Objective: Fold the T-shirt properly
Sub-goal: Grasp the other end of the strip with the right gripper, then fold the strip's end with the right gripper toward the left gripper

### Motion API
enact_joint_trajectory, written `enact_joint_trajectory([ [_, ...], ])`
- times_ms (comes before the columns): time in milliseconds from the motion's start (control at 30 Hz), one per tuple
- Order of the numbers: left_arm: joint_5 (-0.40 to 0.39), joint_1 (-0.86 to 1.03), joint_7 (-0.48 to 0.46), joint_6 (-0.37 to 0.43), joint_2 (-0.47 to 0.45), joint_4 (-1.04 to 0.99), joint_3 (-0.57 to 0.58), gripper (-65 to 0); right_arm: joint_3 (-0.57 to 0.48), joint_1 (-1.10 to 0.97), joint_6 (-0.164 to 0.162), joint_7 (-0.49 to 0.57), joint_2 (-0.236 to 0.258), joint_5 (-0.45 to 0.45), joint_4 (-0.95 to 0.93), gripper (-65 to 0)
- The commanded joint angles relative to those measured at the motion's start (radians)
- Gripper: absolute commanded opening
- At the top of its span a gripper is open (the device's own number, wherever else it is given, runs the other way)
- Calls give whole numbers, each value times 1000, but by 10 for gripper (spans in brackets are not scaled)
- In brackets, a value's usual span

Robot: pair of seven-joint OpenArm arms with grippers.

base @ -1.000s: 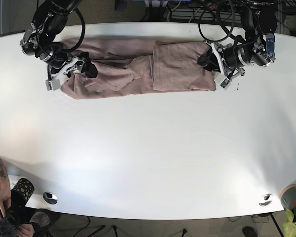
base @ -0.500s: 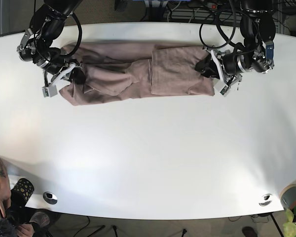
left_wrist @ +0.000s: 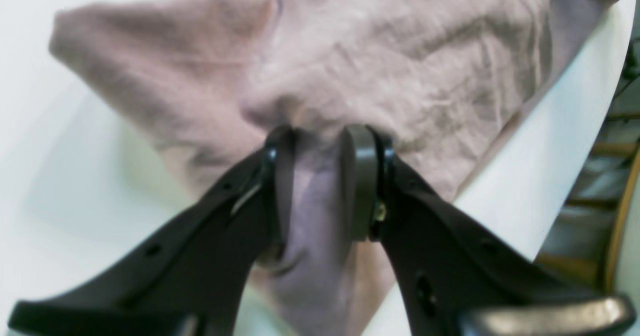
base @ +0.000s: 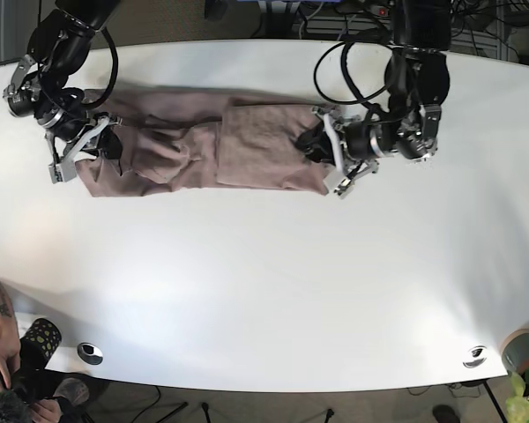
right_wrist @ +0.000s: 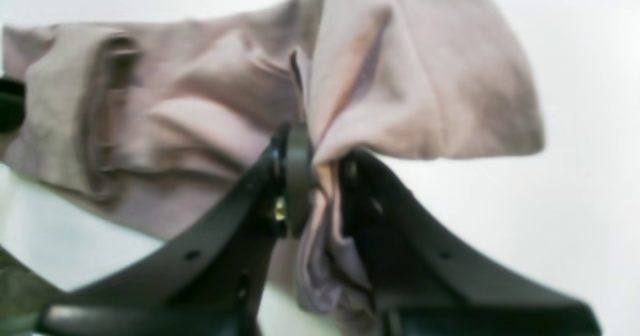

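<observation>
T-shirt (base: pixel 203 150) lies along table's (base: pixel 264 282) far edge, already a long narrow band, right part doubled over. Left gripper (left_wrist: pixel 320 186) and right gripper (right_wrist: pixel 320 176) each pinch an end. Crosswise folds apparently remain.

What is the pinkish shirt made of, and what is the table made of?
The T-shirt looks like soft knit cloth, maybe cotton: matte, and it wrinkles and bunches where the left gripper pinches it. The table looks like smooth white laminate or painted board with a slight sheen; I can't tell which.
</observation>
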Motion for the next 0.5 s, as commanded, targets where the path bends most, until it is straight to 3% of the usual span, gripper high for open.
enact_joint_trajectory([
  [0,53,-13,-18,-1,38,-42,31,-493,0,24,3,23,29,69,58,-650],
  [267,139,-79,-60,-1,170,-190,48,-493,-4,54,3,-43,21,203,76,-650],
  [467,142,-119,-60,-1,186,-225,50,-493,-81,50,3,-43,-13,218,116,-650],
])
